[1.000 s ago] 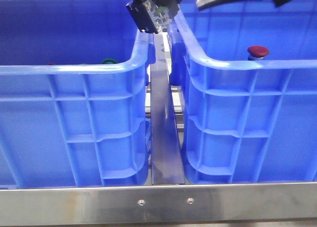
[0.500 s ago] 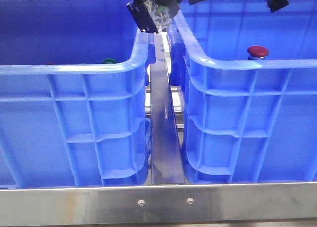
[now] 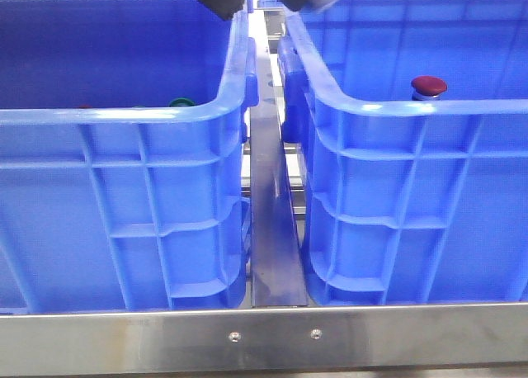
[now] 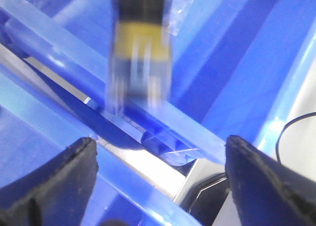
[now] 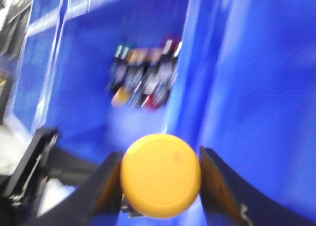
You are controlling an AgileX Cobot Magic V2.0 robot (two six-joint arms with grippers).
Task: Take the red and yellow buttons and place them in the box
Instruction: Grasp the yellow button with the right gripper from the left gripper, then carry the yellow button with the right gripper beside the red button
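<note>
A workshop or factory sorting station, not a home.

Two big blue plastic crates (image 3: 124,188) (image 3: 421,196) with ribbed sides stand side by side on a bare metal frame (image 3: 264,338) fastened with screws, a steel rail (image 3: 272,229) running between them. Inside lie industrial push buttons (image 5: 143,80) with coloured caps, the kind of loose parts kept in bins on a shop floor.
</note>
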